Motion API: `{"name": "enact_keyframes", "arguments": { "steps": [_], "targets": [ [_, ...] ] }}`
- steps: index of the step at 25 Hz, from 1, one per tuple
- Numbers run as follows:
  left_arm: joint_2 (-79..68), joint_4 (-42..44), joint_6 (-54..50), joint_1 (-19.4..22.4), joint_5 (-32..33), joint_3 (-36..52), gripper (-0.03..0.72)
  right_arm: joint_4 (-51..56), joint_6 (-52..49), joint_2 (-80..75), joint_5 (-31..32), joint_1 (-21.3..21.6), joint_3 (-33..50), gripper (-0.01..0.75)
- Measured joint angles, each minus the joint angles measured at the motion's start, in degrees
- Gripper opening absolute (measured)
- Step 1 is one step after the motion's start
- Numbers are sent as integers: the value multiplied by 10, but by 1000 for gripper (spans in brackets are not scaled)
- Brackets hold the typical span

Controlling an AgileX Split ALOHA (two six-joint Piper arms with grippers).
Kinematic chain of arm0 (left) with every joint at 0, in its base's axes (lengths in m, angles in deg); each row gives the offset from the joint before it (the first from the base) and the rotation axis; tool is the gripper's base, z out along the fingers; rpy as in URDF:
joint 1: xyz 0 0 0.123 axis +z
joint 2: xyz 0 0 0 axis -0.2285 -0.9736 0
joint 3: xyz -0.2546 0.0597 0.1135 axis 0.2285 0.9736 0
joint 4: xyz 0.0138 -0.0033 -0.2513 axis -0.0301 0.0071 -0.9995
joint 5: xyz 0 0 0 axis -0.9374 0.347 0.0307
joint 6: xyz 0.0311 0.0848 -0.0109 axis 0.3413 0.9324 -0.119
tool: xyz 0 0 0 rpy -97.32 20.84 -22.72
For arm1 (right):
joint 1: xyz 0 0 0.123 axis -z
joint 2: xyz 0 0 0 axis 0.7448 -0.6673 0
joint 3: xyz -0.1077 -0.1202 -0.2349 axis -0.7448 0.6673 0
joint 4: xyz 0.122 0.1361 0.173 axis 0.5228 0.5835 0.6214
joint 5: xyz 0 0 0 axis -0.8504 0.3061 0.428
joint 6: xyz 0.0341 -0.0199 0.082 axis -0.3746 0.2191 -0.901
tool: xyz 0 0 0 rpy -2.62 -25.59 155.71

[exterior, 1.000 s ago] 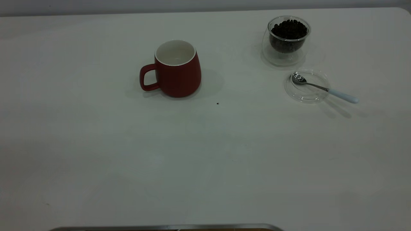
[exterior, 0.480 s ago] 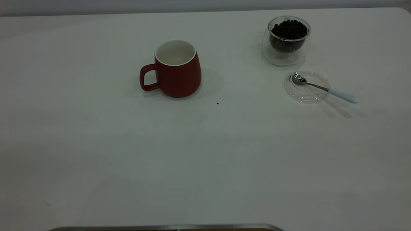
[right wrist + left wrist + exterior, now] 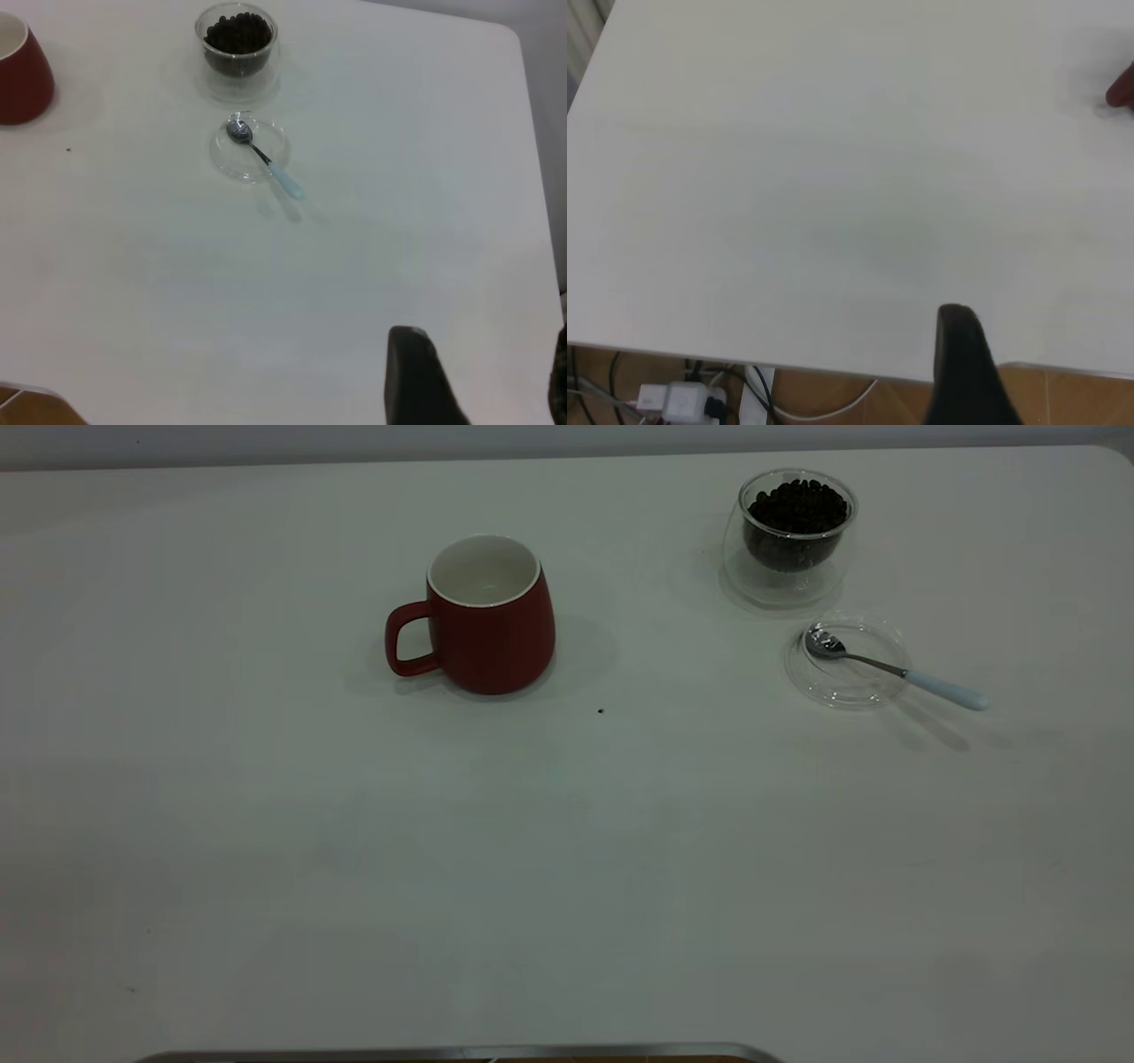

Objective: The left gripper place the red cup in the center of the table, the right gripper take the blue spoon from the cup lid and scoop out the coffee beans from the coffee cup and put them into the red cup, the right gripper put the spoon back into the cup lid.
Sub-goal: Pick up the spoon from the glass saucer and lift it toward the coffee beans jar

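Note:
The red cup (image 3: 492, 624) stands upright and empty left of the table's (image 3: 567, 850) middle, handle to the left; its edge shows in the left wrist view (image 3: 1123, 88). The coffee cup (image 3: 791, 536) holds coffee beans (image 3: 799, 506) at the far right. In front of it, the cup lid (image 3: 842, 686) carries the blue spoon (image 3: 895, 669), handle sticking out rightward. Neither gripper shows in the exterior view. My left gripper (image 3: 1050, 363) hangs over the table's near edge, open and empty. My right gripper (image 3: 487, 363) is open and empty, far from the spoon (image 3: 266, 159).
A tiny dark speck (image 3: 601, 710) lies right of the red cup. A metal strip (image 3: 461, 1054) runs along the near edge. Below the table edge in the left wrist view are cables and a power strip (image 3: 678, 403).

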Motion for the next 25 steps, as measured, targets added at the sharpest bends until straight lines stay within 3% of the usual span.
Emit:
{"name": "enact_keyframes", "arguments": {
  "steps": [11,16,25],
  "targets": [
    [0,0,-1,0,1,0,518,2,0,0,0,0,0,398],
    [0,0,-1,0,1,0,518,56,-7,-22,-16,0,-3,406],
    [0,0,-1,0,1,0,518,82,22,-324,-204,0,-6,521]
  ]
}}
